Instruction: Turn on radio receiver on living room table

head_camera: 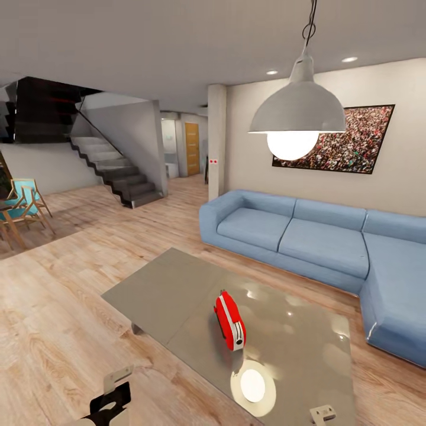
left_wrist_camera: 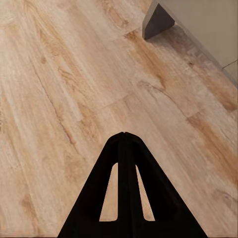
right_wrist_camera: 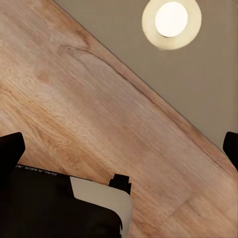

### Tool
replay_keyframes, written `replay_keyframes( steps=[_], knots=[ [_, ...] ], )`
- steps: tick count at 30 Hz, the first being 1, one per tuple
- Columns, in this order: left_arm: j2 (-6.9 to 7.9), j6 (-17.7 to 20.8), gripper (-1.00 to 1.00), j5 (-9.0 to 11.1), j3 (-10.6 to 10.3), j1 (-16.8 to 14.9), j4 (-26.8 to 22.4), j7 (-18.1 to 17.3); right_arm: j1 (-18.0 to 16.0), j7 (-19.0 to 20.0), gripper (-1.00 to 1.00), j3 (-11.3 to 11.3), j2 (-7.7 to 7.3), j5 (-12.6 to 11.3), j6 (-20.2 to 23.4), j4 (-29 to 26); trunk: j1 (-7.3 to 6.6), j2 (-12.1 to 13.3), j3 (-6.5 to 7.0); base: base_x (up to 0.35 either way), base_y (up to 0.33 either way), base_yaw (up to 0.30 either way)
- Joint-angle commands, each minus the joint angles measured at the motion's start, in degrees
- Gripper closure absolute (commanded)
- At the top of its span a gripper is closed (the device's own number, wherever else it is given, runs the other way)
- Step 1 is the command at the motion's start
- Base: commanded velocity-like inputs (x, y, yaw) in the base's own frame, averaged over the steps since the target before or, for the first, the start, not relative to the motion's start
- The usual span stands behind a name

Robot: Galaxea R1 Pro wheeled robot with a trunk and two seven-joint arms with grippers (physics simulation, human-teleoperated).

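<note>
Radio receiver (head_camera: 229,320) upright mid-table (head_camera: 160,296), well beyond both fingers; left fingers (left_wrist_camera: 125,141) closed, right fingers (right_wrist_camera: 119,148) spread.

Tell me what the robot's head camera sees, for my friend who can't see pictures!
A small red radio stands on a big shiny grey table in a living room with a wood floor. Behind the table is a blue sofa, and a grey lamp hangs above. Farther back are stairs and a wooden chair.
</note>
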Motion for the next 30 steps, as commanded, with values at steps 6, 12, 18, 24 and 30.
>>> replay_keyframes(
  steps=[6, 12, 18, 24, 30],
  knots=[
    [0.54, 0.1, 1.00, 0.0, 0.0, 2.6, 0.9, 0.3, 0.0, 0.0, -1.00, 0.0, 0.00, 0.0, 0.0, 0.0, 0.00, 0.0, 0.01, 0.000, 0.000, 0.000],
    [3.90, 0.0, 1.00, 0.0, 0.0, 9.4, 1.0, -0.1, 0.0, 0.0, -1.00, 0.0, 0.00, 0.0, 0.0, 0.0, 0.00, 0.0, 0.01, 0.000, 0.000, 0.000],
    [4.25, -0.2, 1.00, -1.2, -0.2, 14.5, 1.0, -0.7, 0.0, 0.0, -1.00, 0.0, 0.00, 0.0, 0.0, 0.0, 0.00, 0.0, 0.01, 0.000, 0.000, 0.000],
    [2.78, -0.2, 1.00, -5.6, -0.3, 16.7, 1.0, -2.6, 0.0, 0.0, -1.00, 0.0, 0.00, 0.0, 0.0, 0.0, 0.00, 0.0, 0.01, 0.000, 0.000, 0.000],
    [1.35, -0.2, 1.00, -6.4, -0.4, 17.1, 0.9, -3.0, 0.0, 0.0, -1.00, 0.0, 0.00, 0.0, 0.0, 0.0, 0.00, 0.0, 0.01, 0.000, 0.000, 0.000]
  ],
)
